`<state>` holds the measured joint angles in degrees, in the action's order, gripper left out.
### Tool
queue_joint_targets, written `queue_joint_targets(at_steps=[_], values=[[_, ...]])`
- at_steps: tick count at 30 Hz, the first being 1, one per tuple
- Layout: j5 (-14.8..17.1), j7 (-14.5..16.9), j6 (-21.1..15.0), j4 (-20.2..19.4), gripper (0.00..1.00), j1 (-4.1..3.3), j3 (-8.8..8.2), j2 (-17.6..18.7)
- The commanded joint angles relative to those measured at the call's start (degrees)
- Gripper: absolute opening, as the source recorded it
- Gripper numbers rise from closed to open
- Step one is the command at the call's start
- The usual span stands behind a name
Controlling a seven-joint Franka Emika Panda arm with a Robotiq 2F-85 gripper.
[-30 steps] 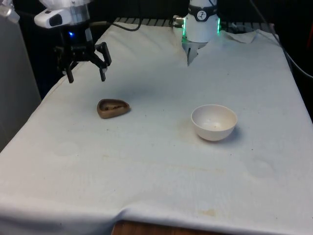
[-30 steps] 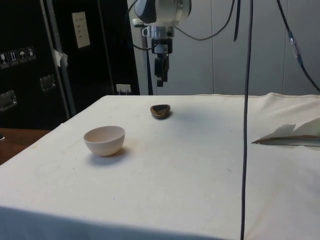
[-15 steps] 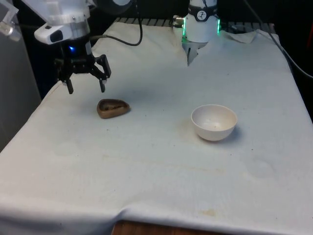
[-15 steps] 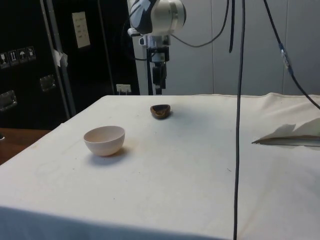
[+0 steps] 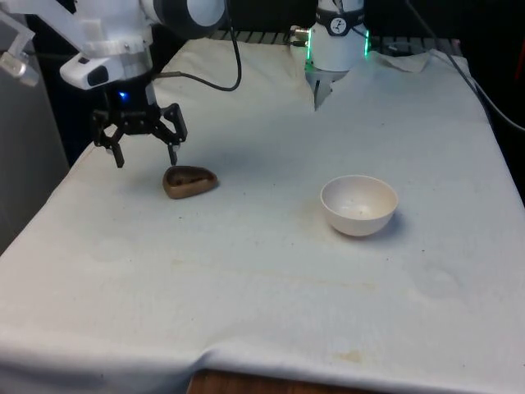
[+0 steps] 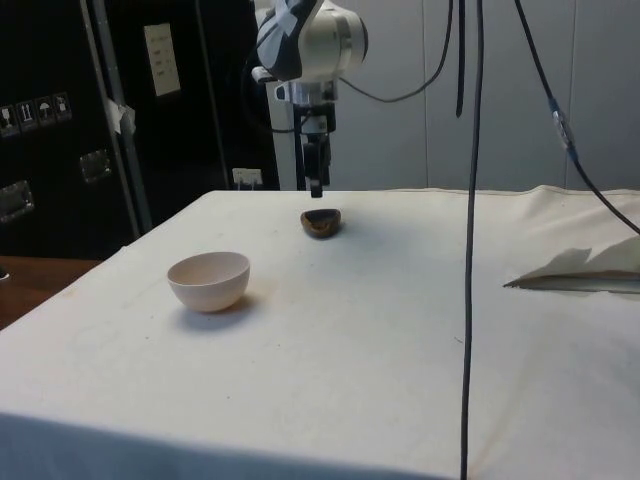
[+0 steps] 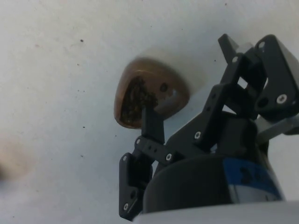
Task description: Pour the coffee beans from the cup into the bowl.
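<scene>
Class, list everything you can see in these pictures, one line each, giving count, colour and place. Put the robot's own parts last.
cup: one, brown, holding dark coffee beans, on the cloth toward the front view's left.
bowl: one, white, on the cloth toward the front view's right, apart from the cup.
cloth: one, white, covering the table.
arms: two, white, one above the table's edge at the front view's left, one at the back right of centre.
gripper: one, black, fingers open, just above the cup's side.

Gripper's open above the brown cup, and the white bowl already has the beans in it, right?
Not quite. The bowl is empty in the front view; the beans are in the cup, as the wrist view shows. The rest holds: the gripper hangs open just above the cup, holding nothing.
</scene>
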<state>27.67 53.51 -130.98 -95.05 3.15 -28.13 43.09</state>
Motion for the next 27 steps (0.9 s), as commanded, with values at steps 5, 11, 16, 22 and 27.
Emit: queue_joint_targets(at_steps=[5, 11, 16, 22, 27], values=[[0.5, 1.0, -0.6, 0.2, 1.0, 0.17, 0.29, 0.8], [0.7, 1.6, -0.7, 0.2, 1.0, 0.29, 0.46, 1.3], [1.1, 2.2, -1.5, 0.2, 1.0, 0.34, 0.63, 1.8], [2.4, 3.6, -2.5, 0.1, 1.0, 0.23, 0.63, 2.5], [2.7, 4.0, -2.1, 0.1, 1.0, 0.0, 0.29, 2.8]])
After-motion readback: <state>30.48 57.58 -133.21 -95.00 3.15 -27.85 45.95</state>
